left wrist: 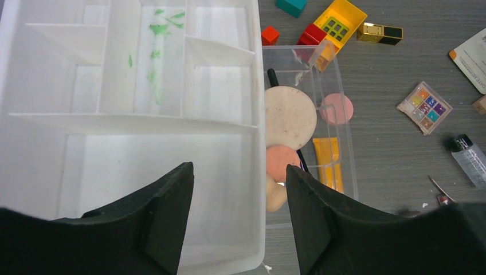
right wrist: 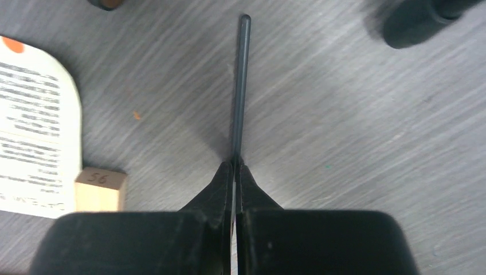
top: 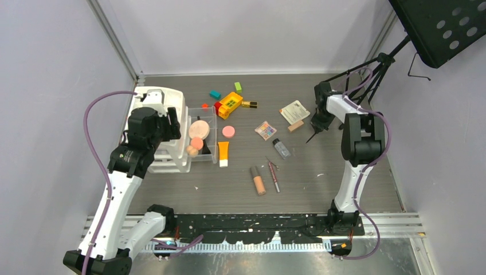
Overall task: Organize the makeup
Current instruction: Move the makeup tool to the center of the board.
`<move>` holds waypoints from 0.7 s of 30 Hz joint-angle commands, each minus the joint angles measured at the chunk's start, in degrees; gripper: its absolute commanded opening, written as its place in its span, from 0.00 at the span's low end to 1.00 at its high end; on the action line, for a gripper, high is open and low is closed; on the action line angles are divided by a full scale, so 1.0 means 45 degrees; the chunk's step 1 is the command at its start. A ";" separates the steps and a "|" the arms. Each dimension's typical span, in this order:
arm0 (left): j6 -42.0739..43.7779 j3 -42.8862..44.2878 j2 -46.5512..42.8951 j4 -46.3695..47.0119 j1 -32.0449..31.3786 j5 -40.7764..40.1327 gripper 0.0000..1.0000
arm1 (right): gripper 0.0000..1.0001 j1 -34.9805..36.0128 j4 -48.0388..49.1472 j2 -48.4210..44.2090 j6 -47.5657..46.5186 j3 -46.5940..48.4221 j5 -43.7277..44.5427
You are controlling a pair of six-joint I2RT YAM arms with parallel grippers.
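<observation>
Right gripper (right wrist: 235, 163): clamped on a thin dark stick (right wrist: 242, 86), perhaps a pencil; it juts straight out past the fingertips (right wrist: 224, 182)
Left gripper (left wrist: 239, 169): fingers (left wrist: 166, 206) apart, empty, over the white tray (left wrist: 114, 143)

bare table (top: 344, 183) front right, white organizer (left wrist: 114, 154) beneath left claw (left wrist: 239, 169)

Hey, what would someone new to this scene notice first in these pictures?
Probably the right gripper, shut on a thin black rod near the right side of the grey wood-grain table. Next, the big white plastic divided organiser at the left, with the left gripper open above it. The bright yellow-and-red toy brick stands out at the back.
</observation>
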 commanded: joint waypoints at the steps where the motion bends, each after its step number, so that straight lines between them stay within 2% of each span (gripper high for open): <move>1: 0.0184 0.0202 -0.0061 0.0412 -0.0038 -0.0088 0.62 | 0.00 -0.0039 -0.0355 -0.1044 -0.0400 -0.0721 0.1358; 11: 0.0184 0.0217 -0.0132 0.0394 -0.0038 -0.0108 0.62 | 0.01 0.1746 -0.0134 -0.3183 -0.0938 0.0002 0.0264; 16: 0.0186 0.0222 -0.0164 0.0390 -0.0040 -0.0127 0.62 | 0.02 0.4120 0.0777 -0.3498 -0.0687 0.0911 -0.1267; 21: 0.0184 0.0214 -0.0227 0.0386 -0.0038 -0.0272 0.62 | 0.03 0.6599 0.2588 -0.2467 -0.0092 0.2348 -0.3393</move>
